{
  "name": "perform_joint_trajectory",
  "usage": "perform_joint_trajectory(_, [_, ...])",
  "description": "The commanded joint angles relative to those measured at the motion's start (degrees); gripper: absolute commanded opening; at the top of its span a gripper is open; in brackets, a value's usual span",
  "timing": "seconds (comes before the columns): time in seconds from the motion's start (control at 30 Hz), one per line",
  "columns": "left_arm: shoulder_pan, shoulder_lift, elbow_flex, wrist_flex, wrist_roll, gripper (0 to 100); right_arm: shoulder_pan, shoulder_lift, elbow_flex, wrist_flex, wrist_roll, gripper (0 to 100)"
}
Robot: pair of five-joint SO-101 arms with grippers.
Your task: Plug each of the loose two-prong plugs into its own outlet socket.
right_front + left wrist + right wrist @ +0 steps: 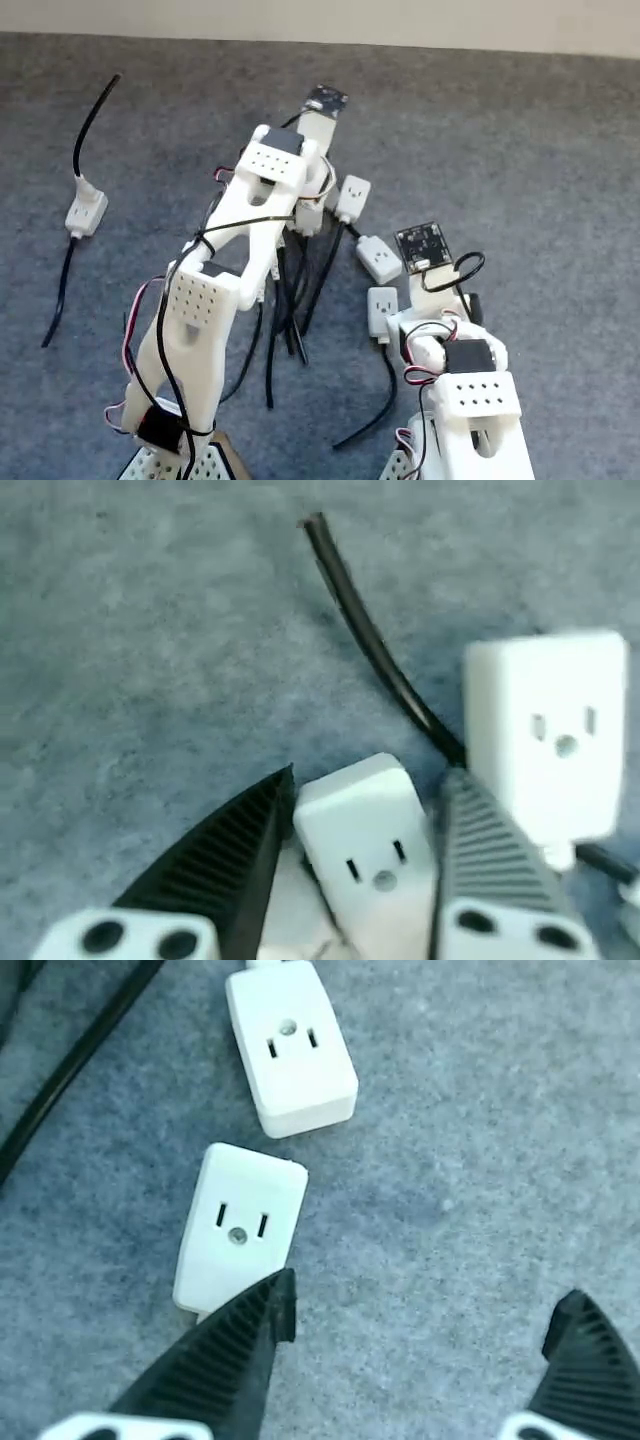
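Since the task needs each socket held steady while a plug goes in, the white left arm (pixel 200 310) is stretched across the grey carpet-textured table (pixel 520 140). Its left gripper (pixel 370 780) has its black ribbed fingers (pixel 235 855) pressed against both sides of a white plastic outlet block (pixel 365 850), slots facing up. That looks like a grip meant to lift or turn the block. A second white outlet block (pixel 545 730) lies just beside it, close enough to be knocked.

The white right arm (pixel 475 400) sits low with the right gripper (pixel 430 1295) spread wide and holding nothing. One finger rests near the corner of the nearer white socket block (pixel 238 1225), and the farther white socket block (pixel 290 1045) lies just beyond, apart from it.

A bundle of black cords (pixel 290 310) trails under the left arm, and their plug ends are too small to tell. A white connector on a black cord (pixel 87 213) lies well apart at the left and may already be mated.

Bare table opens to the right and toward the far edge, while the centre is crowded.
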Motion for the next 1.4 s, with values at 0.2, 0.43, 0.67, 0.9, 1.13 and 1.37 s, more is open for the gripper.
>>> perform_joint_trajectory(0.2, [-5.5,0.0,-23.8,18.6,-6.5,1,-0.6,0.1,-0.2,-1.3,-0.4,37.5])
perform_joint_trajectory(0.43, [-8.8,-4.1,-37.2,28.0,-10.9,1,-1.2,0.2,-0.2,-1.3,-0.4,37.5])
perform_joint_trajectory(0.67, [-10.3,-26.8,7.1,28.0,-28.0,1,-2.4,0.3,0.0,-1.3,-0.4,37.5])
perform_joint_trajectory(0.9, [-10.6,-54.3,59.6,27.9,-50.1,1,-2.4,0.2,0.7,-1.3,-0.4,37.5])
perform_joint_trajectory(1.13, [-11.7,-70.1,87.1,9.8,-56.0,2,-2.4,0.1,0.7,-1.3,-0.4,37.5])
perform_joint_trajectory(1.37, [-13.8,-69.8,88.2,-1.1,-55.8,20,-2.4,0.1,0.7,-1.3,-0.4,37.5])
